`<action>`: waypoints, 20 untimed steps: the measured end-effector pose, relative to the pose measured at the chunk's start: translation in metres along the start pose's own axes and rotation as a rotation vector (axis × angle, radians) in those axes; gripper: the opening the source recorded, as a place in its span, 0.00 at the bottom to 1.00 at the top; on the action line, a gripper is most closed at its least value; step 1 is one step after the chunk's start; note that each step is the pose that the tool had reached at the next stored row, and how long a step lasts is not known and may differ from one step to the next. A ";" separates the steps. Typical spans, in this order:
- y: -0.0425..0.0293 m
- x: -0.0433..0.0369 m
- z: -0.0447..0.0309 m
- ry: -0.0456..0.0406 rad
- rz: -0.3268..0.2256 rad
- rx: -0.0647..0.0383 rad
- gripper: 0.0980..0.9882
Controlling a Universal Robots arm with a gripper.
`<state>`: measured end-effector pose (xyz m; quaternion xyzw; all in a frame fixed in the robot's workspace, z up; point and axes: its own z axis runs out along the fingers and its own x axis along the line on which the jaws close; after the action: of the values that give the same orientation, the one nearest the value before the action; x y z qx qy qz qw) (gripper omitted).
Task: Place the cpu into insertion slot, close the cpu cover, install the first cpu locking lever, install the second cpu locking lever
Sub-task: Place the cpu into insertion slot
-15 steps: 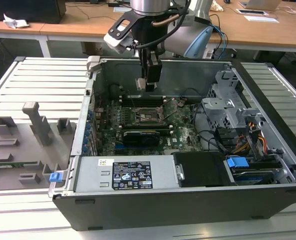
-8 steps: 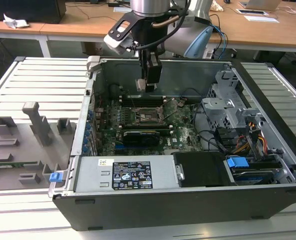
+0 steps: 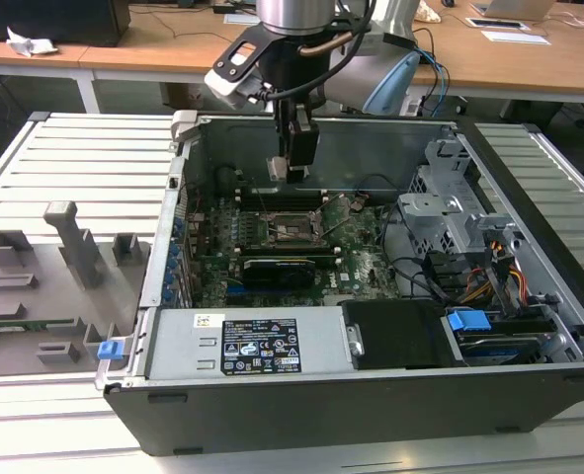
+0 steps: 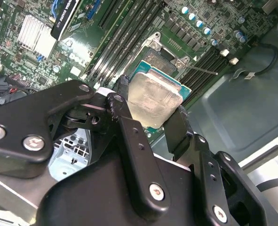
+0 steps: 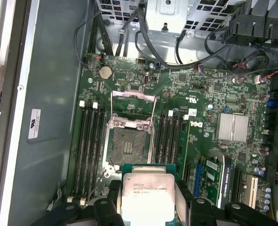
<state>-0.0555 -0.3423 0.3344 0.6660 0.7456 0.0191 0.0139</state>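
Note:
My gripper hangs inside the open computer case, shut on the cpu. The cpu is a flat square chip with a silver-grey top on a green edge. It is pinched between the two black fingers in both wrist views. The insertion slot lies uncovered on the green motherboard, a dark square recess with a metal rim. The cpu hovers above and just beside the slot, not touching it. The cpu cover stands flipped open at the slot's far edge. A thin locking lever sticks out beside the socket.
Long black memory slots flank the socket on both sides. A black expansion card lies in front of it. A metal drive cage with cables is at the exterior view's right, and a grey fixture tray at its left.

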 end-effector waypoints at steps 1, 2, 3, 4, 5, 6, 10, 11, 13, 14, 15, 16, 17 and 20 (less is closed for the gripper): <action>0.0000 0.0000 0.0000 0.0000 0.000 0.000 0.50; 0.0000 0.0000 0.0001 0.0000 0.000 0.000 0.50; 0.0000 0.0001 0.0002 0.0001 0.001 0.000 0.50; 0.0000 0.0000 0.0003 0.0000 0.002 0.000 0.50; 0.0000 0.0000 0.0004 0.0000 0.003 0.000 0.50; 0.0000 0.0001 0.0004 -0.0001 0.003 0.000 0.50; -0.0001 0.0001 0.0008 -0.0003 0.005 0.000 0.50; 0.0000 0.0001 0.0009 -0.0003 0.006 0.000 0.50; -0.0001 0.0001 0.0011 -0.0002 0.006 0.000 0.50; -0.0001 0.0001 0.0011 -0.0002 0.006 0.000 0.50; -0.0001 0.0001 0.0014 -0.0001 0.006 0.000 0.50; -0.0001 0.0001 0.0017 -0.0001 0.006 0.000 0.50; -0.0001 0.0001 0.0018 -0.0002 0.007 0.000 0.50; -0.0001 0.0000 0.0019 -0.0004 0.007 0.000 0.50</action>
<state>-0.0555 -0.3423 0.3324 0.6686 0.7433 0.0190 0.0140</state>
